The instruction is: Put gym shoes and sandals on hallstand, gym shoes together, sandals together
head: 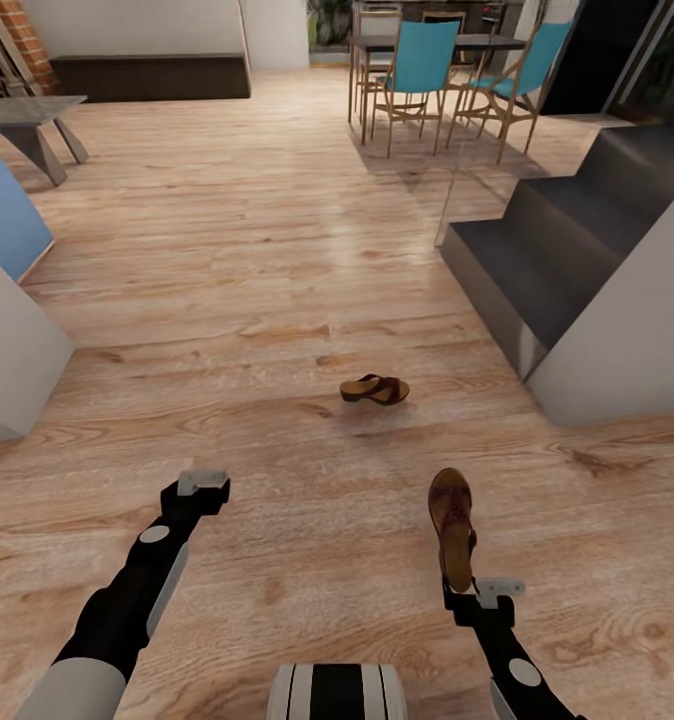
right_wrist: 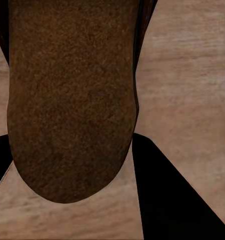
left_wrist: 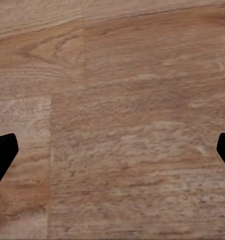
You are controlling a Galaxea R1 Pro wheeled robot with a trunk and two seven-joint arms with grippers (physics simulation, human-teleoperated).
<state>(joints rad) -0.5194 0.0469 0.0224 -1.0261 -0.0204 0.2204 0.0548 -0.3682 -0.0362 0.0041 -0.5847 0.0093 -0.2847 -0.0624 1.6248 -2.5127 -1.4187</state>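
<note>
The right end effector (head: 460,590) is clamped on one sandal (head: 452,525), held above the corridor floor (head: 277,300). The left end effector (head: 202,482) hangs with its fingers (left_wrist: 2,155) apart over bare planks. The second sandal (head: 375,389) lies on the floor ahead, near dark steps (head: 567,240).

The right pincer (head: 464,590) has its fingertips showing on either side of the heel of the sandal (head: 452,527) it carries. In the right wrist view that sandal's sole (right_wrist: 72,100) runs off the frame edge, covering most of the floor (right_wrist: 192,90). The left pincer's fingers (left_wrist: 1,155) are cut off at both picture sides. The far dining table has its top in frame, chairs (head: 417,70) masking some of its legs.
</note>
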